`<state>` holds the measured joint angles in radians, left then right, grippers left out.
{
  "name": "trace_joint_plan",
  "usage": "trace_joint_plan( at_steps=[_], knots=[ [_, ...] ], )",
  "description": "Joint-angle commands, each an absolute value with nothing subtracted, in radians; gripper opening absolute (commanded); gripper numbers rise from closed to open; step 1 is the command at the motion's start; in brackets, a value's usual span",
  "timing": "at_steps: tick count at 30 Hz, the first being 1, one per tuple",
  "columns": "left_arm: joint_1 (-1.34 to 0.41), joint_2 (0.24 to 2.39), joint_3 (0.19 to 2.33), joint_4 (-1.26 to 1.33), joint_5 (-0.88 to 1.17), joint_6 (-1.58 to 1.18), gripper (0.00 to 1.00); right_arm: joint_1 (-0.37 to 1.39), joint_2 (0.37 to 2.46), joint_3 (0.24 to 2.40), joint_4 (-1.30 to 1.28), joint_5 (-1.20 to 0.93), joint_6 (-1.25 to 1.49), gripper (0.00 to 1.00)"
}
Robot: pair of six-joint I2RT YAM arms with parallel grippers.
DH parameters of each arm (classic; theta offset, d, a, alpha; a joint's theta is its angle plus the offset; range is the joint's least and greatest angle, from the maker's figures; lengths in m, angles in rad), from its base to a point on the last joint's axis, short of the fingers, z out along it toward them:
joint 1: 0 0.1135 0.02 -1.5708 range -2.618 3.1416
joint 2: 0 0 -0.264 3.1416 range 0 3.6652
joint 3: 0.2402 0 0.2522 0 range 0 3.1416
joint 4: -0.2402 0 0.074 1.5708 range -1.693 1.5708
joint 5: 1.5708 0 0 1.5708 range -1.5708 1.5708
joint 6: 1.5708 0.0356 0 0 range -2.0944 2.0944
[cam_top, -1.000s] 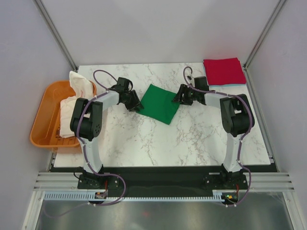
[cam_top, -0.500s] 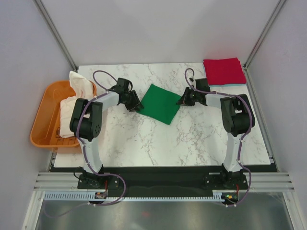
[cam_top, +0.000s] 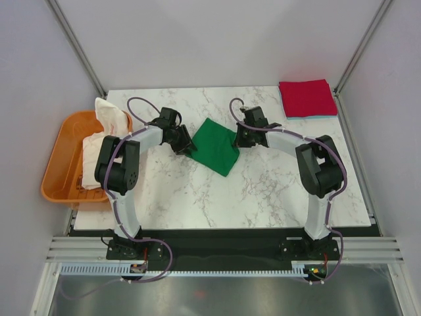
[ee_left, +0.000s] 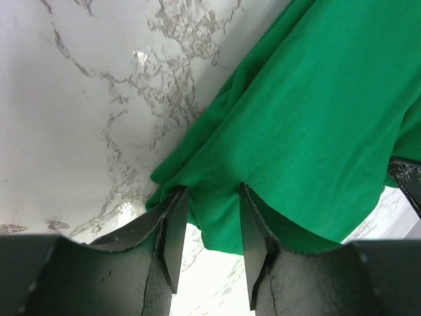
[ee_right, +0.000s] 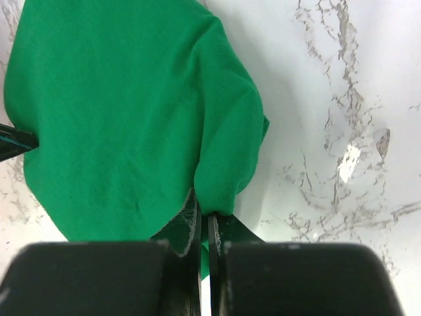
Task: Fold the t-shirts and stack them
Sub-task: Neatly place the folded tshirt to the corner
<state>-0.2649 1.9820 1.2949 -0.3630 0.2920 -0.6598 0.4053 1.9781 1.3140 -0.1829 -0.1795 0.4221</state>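
Over the table, top view: you have the green t-shirt (cam_top: 216, 146) lying mid-table on the marble table (cam_top: 263, 191), folded into a rough rectangle set askew, with one corner toward the near side.
Arms, top view: the left gripper (cam_top: 187, 146) sits at the shirt's left edge and the right gripper (cam_top: 240, 138) at its far right edge. From up here you cannot tell how either pair of jaws stands.
Far right corner, top view: the red t-shirt (cam_top: 306, 97) lies folded flat. A thin strip of the pale blue t-shirt (cam_top: 314, 116) shows under its near edge. Both are well apart from the green one.
Left side, top view: the orange tub (cam_top: 62, 164) sits beside the table's left edge. The white t-shirt (cam_top: 108, 115) is heaped in it and draped over its far rim. Only this view gives you the tub and the stack.
Left wrist view: the left gripper (ee_left: 212, 197) is released, its fingers (ee_left: 176, 230) standing apart. The hem of the green t-shirt (ee_left: 316, 118) lies between them, and bare table (ee_left: 79, 99) shows in the gap. A black tip of the right gripper (ee_left: 406, 181) shows at the frame's right edge.
Right wrist view: the right gripper (ee_right: 204, 217) is clenched on a raised fold of the green t-shirt (ee_right: 118, 112), with only a sliver between its jaws. The cloth humps up from the pinch above the table (ee_right: 342, 79). The left gripper (ee_right: 13, 141) peeks in at the left edge.
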Motion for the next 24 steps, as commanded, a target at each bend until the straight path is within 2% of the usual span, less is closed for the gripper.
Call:
trace_joint_plan(
  at_steps=[1,13,24],
  knots=[
    [-0.267,2.003,1.290,-0.454,0.242,-0.609,0.46,0.440,1.913,1.365,-0.232,-0.077,0.394,0.00],
    [-0.267,1.928,1.325,-0.505,0.233,-0.604,0.48,0.456,1.948,1.416,-0.276,-0.009,0.301,0.00],
    [-0.267,1.767,1.309,-0.549,0.290,-0.569,0.50,0.284,2.063,1.479,-0.304,-0.208,0.216,0.00]
  ],
)
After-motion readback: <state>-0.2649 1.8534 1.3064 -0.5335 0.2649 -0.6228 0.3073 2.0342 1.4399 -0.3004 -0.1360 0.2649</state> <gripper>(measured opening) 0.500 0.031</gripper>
